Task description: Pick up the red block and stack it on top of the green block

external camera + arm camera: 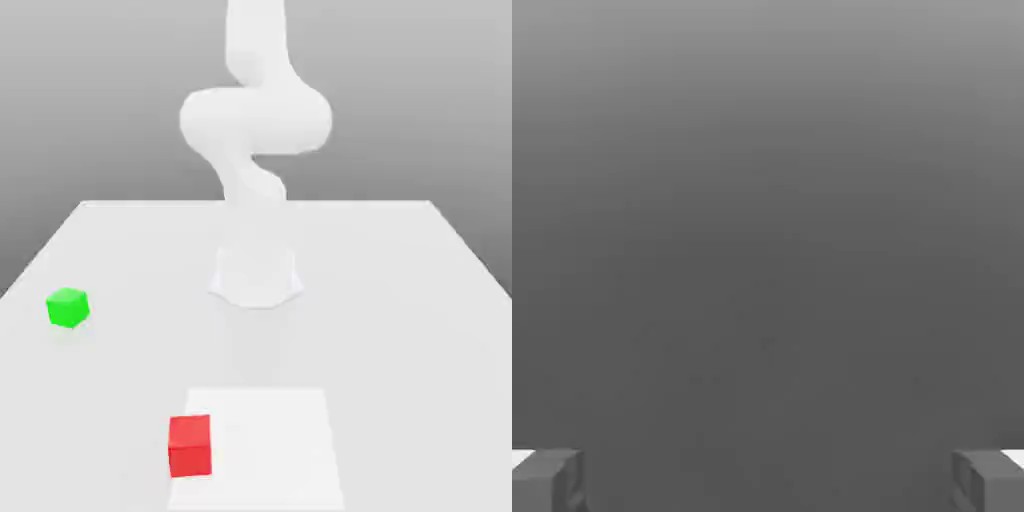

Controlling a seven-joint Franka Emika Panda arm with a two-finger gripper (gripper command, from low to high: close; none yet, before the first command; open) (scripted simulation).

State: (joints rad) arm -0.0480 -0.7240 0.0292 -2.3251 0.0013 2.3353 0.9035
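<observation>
**Red block untouched, claw spread and empty**

Although the task begins with it, the red block [190, 445] sits alone near the front of the exterior view, resting on the edge of a paler square patch [260, 448] that lies on the white table [400, 300]. Nothing touches it. The green block [67, 307] stands well apart, farther back and toward the exterior view's left, also by itself.

Beyond the blocks, the arm [252, 130] rises from its round base [256, 277] at the table's middle and climbs out of the picture's top. In the hand view the gripper [768, 480] has its two fingertips [547, 480] spread wide with nothing between them, facing a plain grey backdrop.

The pick therefore looks not yet begun. The likely risks lie in the approach: the hand must turn down and travel far toward the red block, and a descent that is off-centre could nudge it aside instead of straddling it. Later, a skewed release over the small green block could leave the red one toppling off.

The exterior view gives the layout of both blocks; the hand view gives the state of the fingers.
</observation>
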